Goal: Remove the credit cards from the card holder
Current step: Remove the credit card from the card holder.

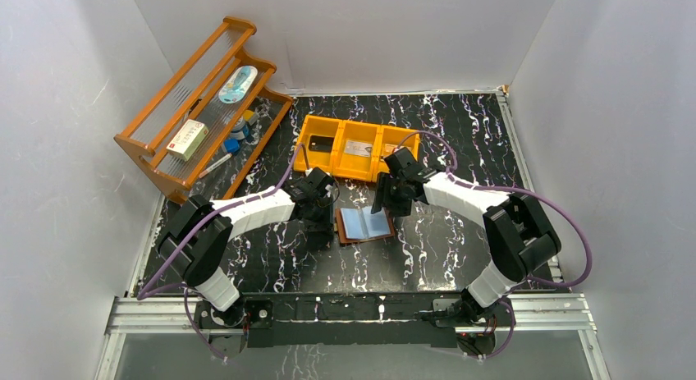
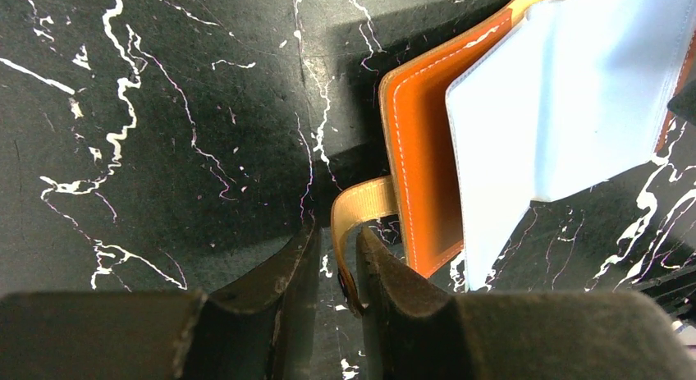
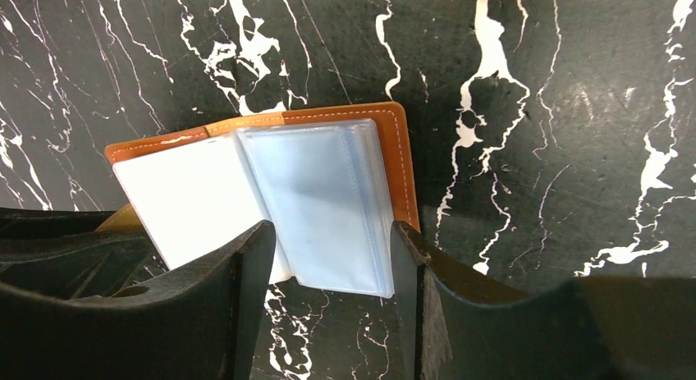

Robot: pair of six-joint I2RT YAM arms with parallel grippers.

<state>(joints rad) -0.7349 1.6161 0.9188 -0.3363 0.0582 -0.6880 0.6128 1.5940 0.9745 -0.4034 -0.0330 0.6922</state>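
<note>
The brown card holder (image 1: 365, 224) lies open on the black marbled table, its pale-blue clear pockets (image 3: 324, 203) facing up. No card shows in the pockets. A black card (image 1: 322, 142) and a silvery-grey card (image 1: 357, 148) lie in the orange bin (image 1: 338, 163). My left gripper (image 1: 327, 222) is at the holder's left edge. In the left wrist view its jaws (image 2: 338, 232) stand narrowly apart around the holder's tan strap (image 2: 365, 201), which touches only the right finger. My right gripper (image 1: 386, 206) is open, and its fingers (image 3: 330, 232) straddle the near edge of the pockets.
A wooden rack (image 1: 139, 144) stands at the back left holding a white-and-red box (image 1: 187, 139) and other small items. The orange bin sits just behind the holder. White walls close in the table on three sides.
</note>
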